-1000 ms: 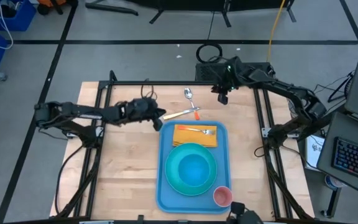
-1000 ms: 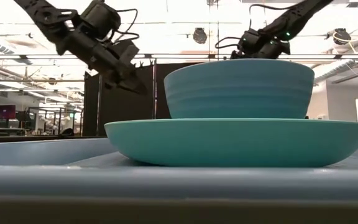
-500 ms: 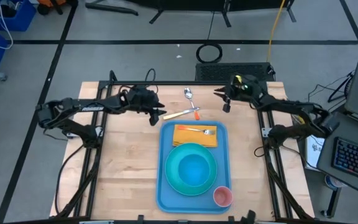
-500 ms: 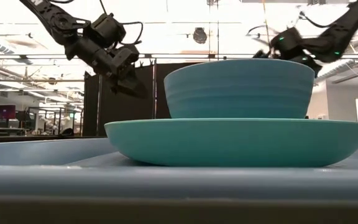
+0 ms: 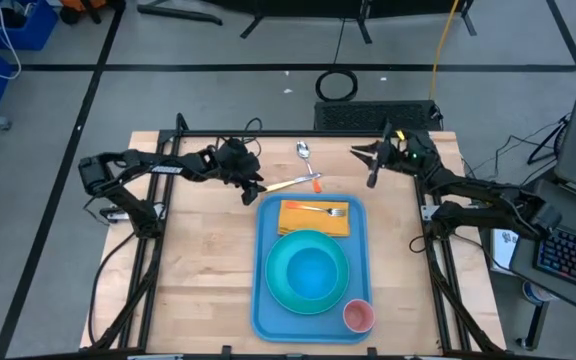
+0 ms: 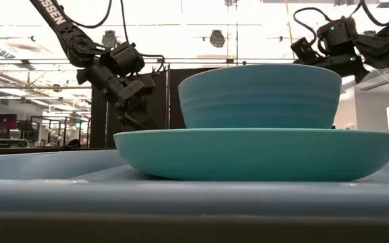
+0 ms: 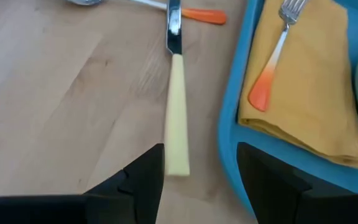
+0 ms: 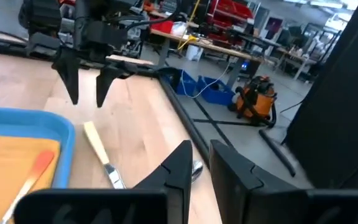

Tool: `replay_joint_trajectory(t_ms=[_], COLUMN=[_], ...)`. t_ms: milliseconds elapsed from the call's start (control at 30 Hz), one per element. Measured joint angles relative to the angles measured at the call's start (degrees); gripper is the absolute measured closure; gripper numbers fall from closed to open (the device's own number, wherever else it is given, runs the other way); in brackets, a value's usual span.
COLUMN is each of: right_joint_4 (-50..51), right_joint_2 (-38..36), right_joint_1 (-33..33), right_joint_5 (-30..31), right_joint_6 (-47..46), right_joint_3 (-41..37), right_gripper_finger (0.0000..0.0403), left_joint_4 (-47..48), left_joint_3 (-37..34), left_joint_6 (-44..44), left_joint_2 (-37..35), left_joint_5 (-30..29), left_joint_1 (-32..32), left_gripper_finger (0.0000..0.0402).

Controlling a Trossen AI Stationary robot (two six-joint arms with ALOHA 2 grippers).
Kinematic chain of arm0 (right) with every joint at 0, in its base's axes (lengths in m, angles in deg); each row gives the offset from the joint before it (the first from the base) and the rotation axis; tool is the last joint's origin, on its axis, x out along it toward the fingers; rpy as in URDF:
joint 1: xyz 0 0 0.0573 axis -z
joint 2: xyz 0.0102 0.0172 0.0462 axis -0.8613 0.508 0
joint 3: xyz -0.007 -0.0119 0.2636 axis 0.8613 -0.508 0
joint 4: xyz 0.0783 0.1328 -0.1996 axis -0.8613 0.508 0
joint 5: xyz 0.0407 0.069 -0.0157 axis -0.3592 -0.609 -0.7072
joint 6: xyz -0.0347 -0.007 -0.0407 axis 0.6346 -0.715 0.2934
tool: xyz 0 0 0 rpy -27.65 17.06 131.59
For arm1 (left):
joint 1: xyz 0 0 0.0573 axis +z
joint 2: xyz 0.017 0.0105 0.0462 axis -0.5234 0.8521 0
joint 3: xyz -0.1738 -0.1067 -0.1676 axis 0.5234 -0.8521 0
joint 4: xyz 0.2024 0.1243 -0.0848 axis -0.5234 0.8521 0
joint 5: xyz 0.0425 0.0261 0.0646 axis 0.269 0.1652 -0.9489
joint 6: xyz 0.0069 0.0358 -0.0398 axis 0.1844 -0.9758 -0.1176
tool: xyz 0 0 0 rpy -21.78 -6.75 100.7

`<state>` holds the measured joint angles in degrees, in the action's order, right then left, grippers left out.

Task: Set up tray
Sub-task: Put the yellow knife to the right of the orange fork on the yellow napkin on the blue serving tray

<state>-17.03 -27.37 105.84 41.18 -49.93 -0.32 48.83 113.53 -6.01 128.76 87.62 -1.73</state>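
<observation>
Knife (image 8: pixel 100 154) beside tray (image 8: pixel 39 123)
</observation>
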Motion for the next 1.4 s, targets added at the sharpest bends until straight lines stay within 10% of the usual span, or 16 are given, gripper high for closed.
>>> replay_joint_trajectory(t_ms=[1400], right_joint_4=[-4.0], right_joint_2=[0.4], right_joint_1=[0.2], right_joint_5=[0.2], right_joint_6=[0.2], right_joint_3=[-0.1], right_gripper_finger=[0.0358], left_joint_4=[2.3], left_joint_3=[8.4], left_joint_6=[-12.0], left_joint_2=[14.2], left_joint_5=[-1.5], left_joint_1=[-1.1], left_gripper_finger=[0.0205])
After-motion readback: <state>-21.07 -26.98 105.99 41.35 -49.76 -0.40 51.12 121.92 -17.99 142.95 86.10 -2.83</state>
